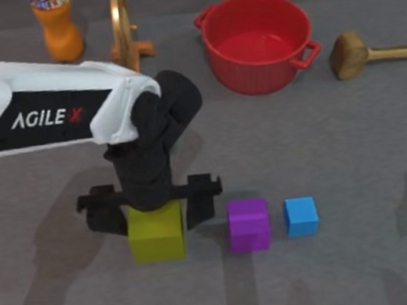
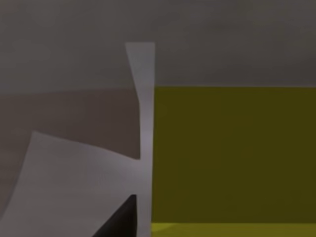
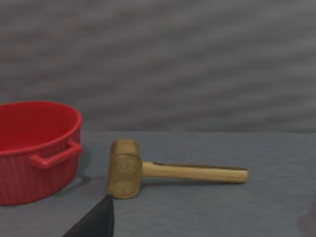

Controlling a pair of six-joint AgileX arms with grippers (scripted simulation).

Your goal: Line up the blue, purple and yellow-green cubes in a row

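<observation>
- Top view puts my left gripper (image 1: 153,207) straight over the yellow-green cube (image 1: 156,234), its dark fingers (image 1: 200,199) straddling the cube's left and right faces. I read the claw as pinching the cube, though I cannot tell whether the cube sits on the table (image 1: 356,267) or just above it.
- Taking that yellow-green cube as my landmark: the purple cube (image 1: 249,224) sits just to its right with a small gap, and the blue cube (image 1: 301,216) is just beyond the purple one, also apart. All three fall along one left-to-right line.
- Left wrist view is filled at the lower right by the cube's olive face (image 2: 232,153), with one pale finger (image 2: 144,133) flat against its side.
- Well behind the cube row stand a red pot (image 1: 256,41), a wooden mallet (image 1: 366,54), an orange bottle (image 1: 59,29) and a wooden stand (image 1: 127,31).
- Right wrist view shows only the pot (image 3: 34,148) and mallet (image 3: 163,169); my right arm is outside the top view, and I cannot tell how its claw stands.
</observation>
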